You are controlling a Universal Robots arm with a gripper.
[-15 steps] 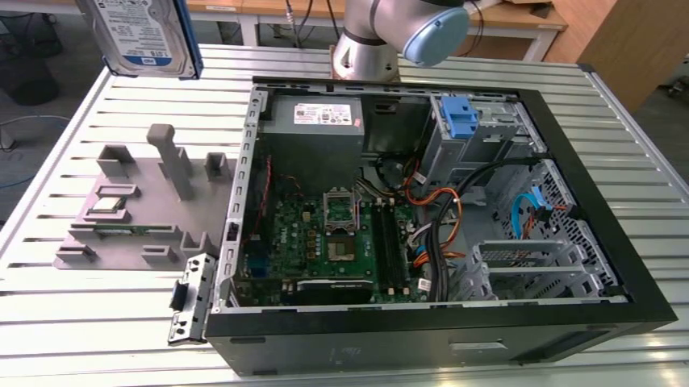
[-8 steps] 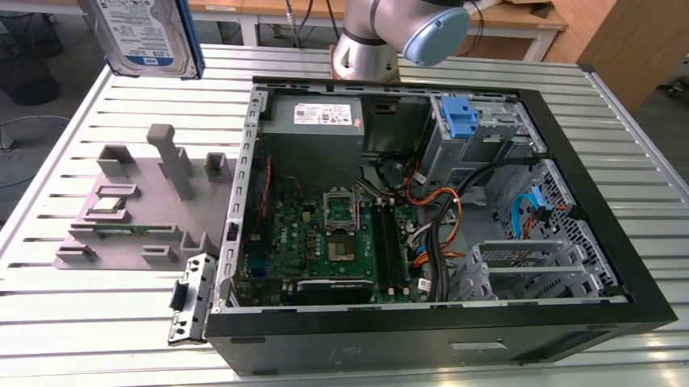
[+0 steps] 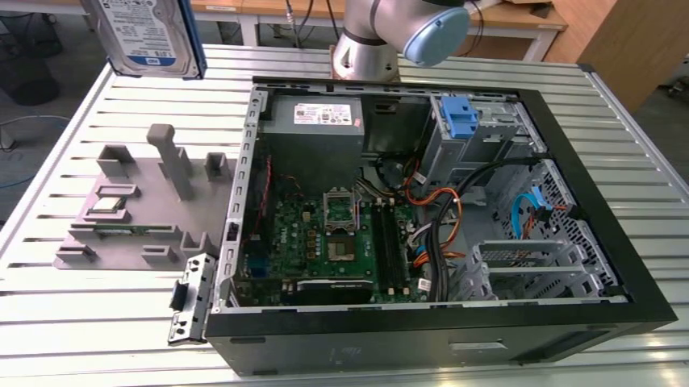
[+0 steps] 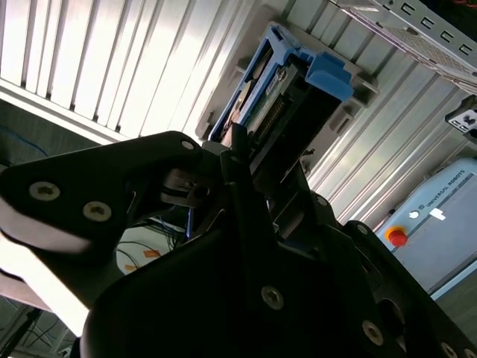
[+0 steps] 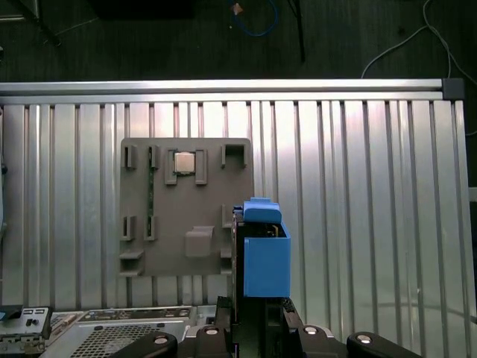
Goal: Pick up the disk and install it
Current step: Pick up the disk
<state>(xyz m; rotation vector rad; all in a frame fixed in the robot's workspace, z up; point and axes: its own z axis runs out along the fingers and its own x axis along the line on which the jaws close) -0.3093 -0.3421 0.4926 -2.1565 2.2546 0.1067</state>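
We look steeply down at the computer case point(image 3: 627, 242) in the exterior view; both wrist views peer closely past the disk point(image 5: 266, 257) — all share the slatted table point(image 5: 358, 186).

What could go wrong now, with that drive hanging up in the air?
1. The silver hard drive with blue side rails sits high above the slatted metal table; if the gripper's hold slipped, it would likely fall hard.
2. Loose orange and black cables lie inside the open black computer case; the drive might snag them going in.
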